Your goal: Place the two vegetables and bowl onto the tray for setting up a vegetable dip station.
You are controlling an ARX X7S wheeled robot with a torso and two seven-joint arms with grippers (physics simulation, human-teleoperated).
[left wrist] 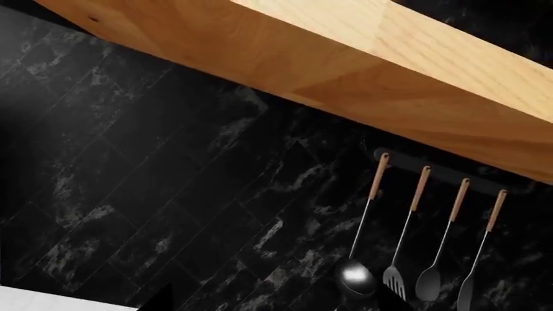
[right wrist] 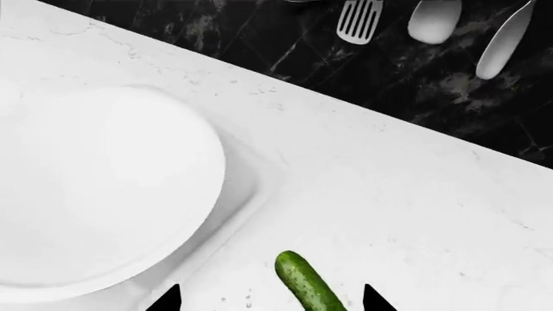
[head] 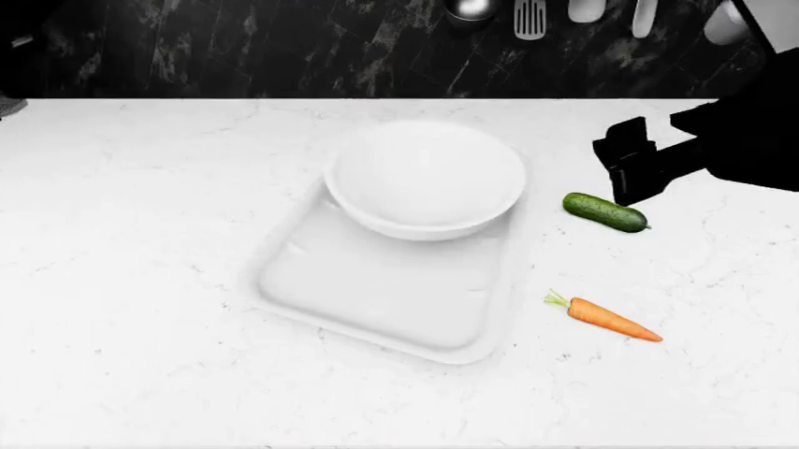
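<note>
Hovering open-jawed over the cucumber (head: 605, 211), right gripper (head: 628, 171) poised for a pick.

Bowl (head: 425, 175) already sitting on the tray's (head: 374, 309) far end; cucumber and carrot (head: 608, 318) lying on the counter (head: 125, 234) just beside it, both left to load. Left gripper out of sight, pointed at hanging utensils (left wrist: 415, 233).

right gripper (head: 628, 168) low, jaws spread

Glossy white bowl (head: 425, 178) and plain white tray (head: 374, 299) are blending into the white faint-veined table (head: 125, 234). Cucumber (head: 605, 211) is showing dark green, carrot (head: 612, 320) orange with green tip. Black marbled wall (left wrist: 173, 194) is backing a light wood shelf (left wrist: 363, 58).
</note>
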